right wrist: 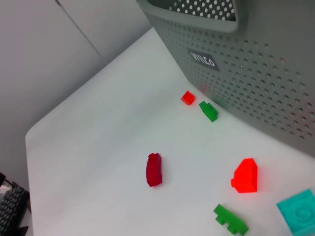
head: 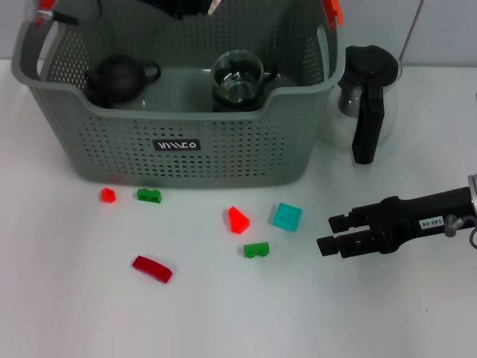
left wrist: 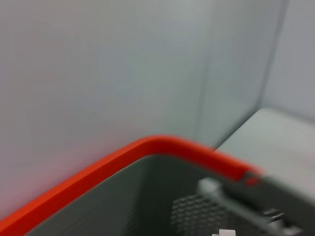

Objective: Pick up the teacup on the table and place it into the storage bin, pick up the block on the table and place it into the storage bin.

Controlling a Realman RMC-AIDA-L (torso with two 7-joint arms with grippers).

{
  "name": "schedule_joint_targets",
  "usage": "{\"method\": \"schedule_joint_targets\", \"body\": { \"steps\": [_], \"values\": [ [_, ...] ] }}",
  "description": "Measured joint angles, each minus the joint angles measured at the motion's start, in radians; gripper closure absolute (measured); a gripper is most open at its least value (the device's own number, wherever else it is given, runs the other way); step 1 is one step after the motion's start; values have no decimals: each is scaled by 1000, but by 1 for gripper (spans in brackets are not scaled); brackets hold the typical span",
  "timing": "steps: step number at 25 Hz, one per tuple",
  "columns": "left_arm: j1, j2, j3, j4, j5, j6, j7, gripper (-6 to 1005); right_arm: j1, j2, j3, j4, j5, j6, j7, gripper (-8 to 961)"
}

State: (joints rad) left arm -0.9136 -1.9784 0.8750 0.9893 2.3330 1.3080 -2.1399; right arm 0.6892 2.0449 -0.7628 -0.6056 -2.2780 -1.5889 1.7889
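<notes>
The grey storage bin [head: 186,142] stands at the back of the white table. Inside it a clear glass teacup [head: 237,78] stands upright beside a black teapot [head: 115,77]. Only the dark underside of my left gripper [head: 186,6] shows, above the bin's far side. Several blocks lie in front of the bin: a teal one [head: 287,216], a red wedge [head: 238,220] and a green one [head: 256,250] are nearest my right gripper [head: 332,233]. It hovers open and empty just right of the teal block [right wrist: 300,211].
A glass pitcher [head: 365,93] with a black handle stands right of the bin. A small red block [head: 108,195], a green block [head: 149,195] and a dark red curved block [head: 152,268] lie at front left. The bin's orange handle [left wrist: 147,147] crosses the lower part of the left wrist view.
</notes>
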Motion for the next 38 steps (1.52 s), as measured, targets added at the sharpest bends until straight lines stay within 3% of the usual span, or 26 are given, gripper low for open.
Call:
{"method": "schedule_joint_targets", "body": {
  "steps": [4, 7, 12, 18, 21, 23, 26, 30, 33, 38],
  "values": [
    [-52, -24, 81, -104, 159, -166, -47, 875, 4, 0, 0, -1, 0, -3, 1, 241],
    [-88, -37, 93, -172, 271, -236, -85, 871, 8, 0, 1, -2, 0, -6, 1, 241],
    [-138, -36, 94, -251, 395, -261, -152, 864, 12, 0, 1, -3, 1, -8, 1, 241],
    [-140, -39, 89, -245, 403, -240, -159, 855, 15, 0, 1, -3, 3, -13, -4, 241],
    [-132, -41, 51, -204, 373, -195, -159, 625, 16, 0, 1, -3, 3, -16, -4, 241],
    [-106, -49, 2, -129, 320, -127, -155, 553, 15, 0, 1, -3, 3, -18, -3, 241],
    [-26, -60, -92, 77, 146, 58, -131, 446, 14, -1, 1, -3, 4, -22, 0, 241],
    [88, -45, -170, 250, -88, 293, -122, 403, 14, -3, 0, -3, 4, -25, -2, 241],
    [164, -45, -255, 312, -161, 440, -93, 399, 15, -1, 1, -3, 3, -29, -9, 241],
    [260, -47, -401, 325, -162, 620, -13, 400, 17, 2, 0, -4, 8, -109, -73, 241]
  ]
}}
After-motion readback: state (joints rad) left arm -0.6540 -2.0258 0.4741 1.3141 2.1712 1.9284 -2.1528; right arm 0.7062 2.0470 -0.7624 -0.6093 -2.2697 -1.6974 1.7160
